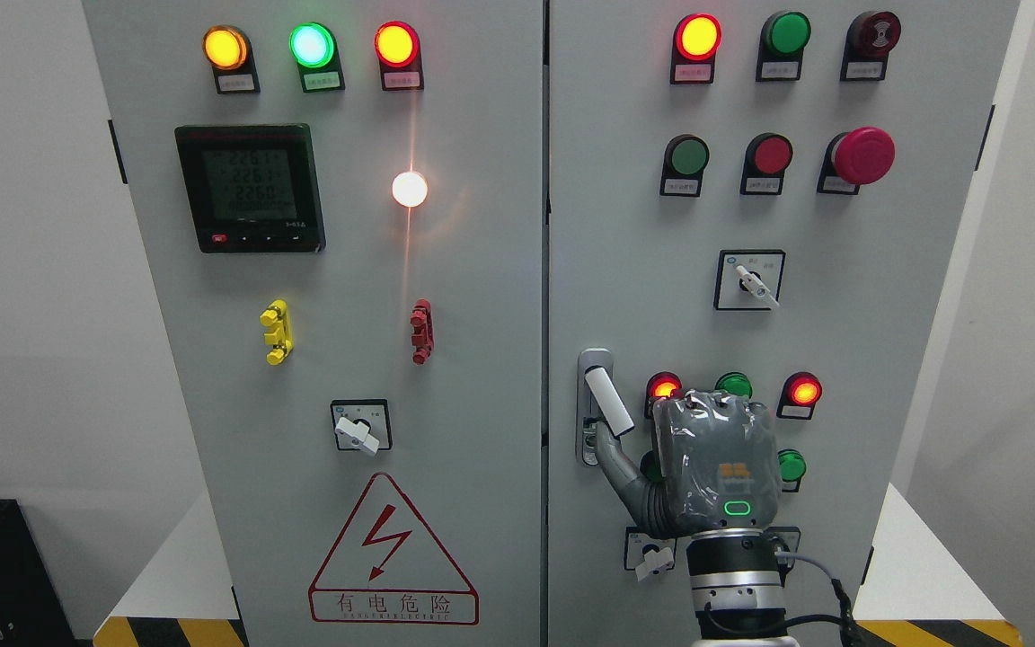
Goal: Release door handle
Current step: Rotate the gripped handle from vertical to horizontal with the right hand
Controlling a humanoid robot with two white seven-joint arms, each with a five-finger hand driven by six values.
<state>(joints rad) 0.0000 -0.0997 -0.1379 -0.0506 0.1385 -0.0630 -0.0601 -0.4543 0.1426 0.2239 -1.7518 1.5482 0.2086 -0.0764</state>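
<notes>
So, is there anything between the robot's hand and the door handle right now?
Nothing visible. The right hand is directly at the door handle on the right door, its thumb reaching to the handle's lower end; no other object lies between them.

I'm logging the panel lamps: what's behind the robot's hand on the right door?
The right hand covers part of the lower button cluster. A green lamp peeks above it and another at its right edge. Whatever lies directly behind the palm is hidden.

The door handle sits on the right door, close to its left edge. The right hand is just right of the handle, in front of the door. A thumb reaches up under the handle.
</notes>
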